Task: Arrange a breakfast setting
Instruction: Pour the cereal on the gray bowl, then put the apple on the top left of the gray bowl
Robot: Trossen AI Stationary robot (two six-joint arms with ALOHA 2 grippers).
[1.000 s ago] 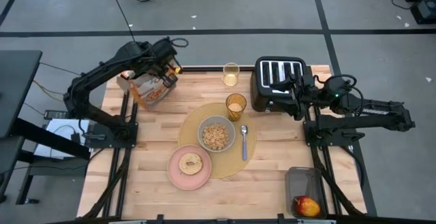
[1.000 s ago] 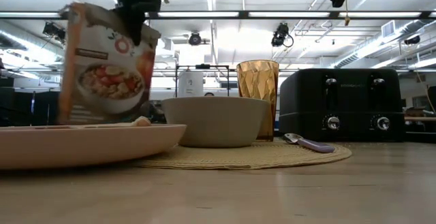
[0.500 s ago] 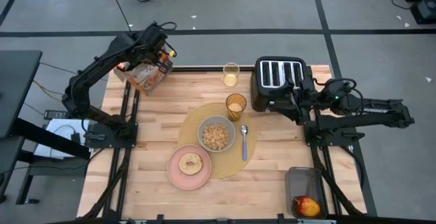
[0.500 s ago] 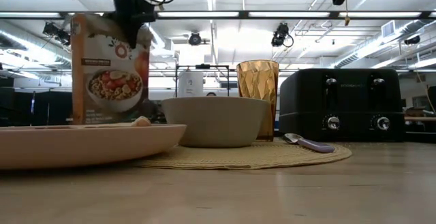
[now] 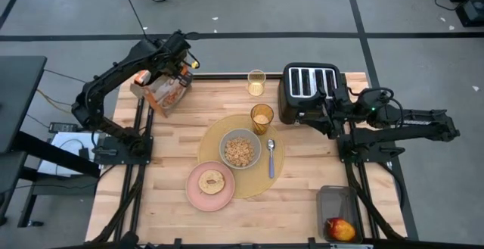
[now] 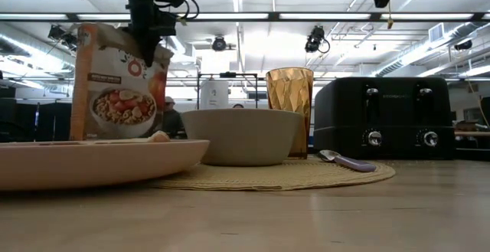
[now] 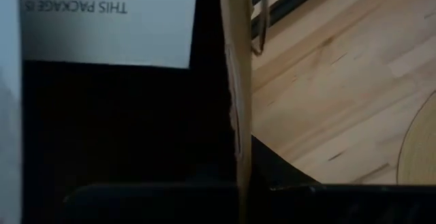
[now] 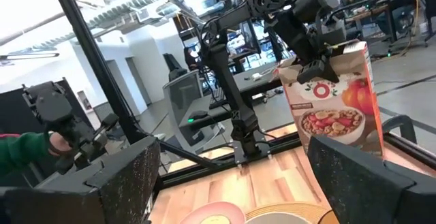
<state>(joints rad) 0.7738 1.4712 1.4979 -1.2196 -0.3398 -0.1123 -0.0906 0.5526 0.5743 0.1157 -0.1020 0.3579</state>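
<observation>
Where the left wrist view looks down the cereal box (image 7: 109,20), upside-down print reads "THIS PACKAGE IS SOLD BY WEIGHT" on a white panel. The box front, seen in the low view, shows a red ring logo and a bowl of cereal with berries; its smaller text is too small to read. The left claw (image 5: 178,61) pinches the top of that box at the far left corner of the bench (image 5: 318,196), and the box stands on the bench.

The right claw (image 5: 327,114) waits with its fingers spread beside the black toaster (image 5: 306,90) at the far right.

In the middle of the bench lies a round tan woven mat (image 5: 278,167). On it stands a grey bowl (image 5: 240,150) filled with cereal, and a ribbed amber glass (image 5: 262,117) stands at the mat's far edge. A spoon (image 5: 271,158) with a pale purple handle lies just right of the bowl. A pink plate (image 5: 210,185) overlaps the mat's near left edge and carries half a bagel. A red apple (image 5: 339,228) sits in a grey tray (image 5: 333,199) at the near right corner. A clear glass (image 5: 256,82) stands left of the toaster.
</observation>
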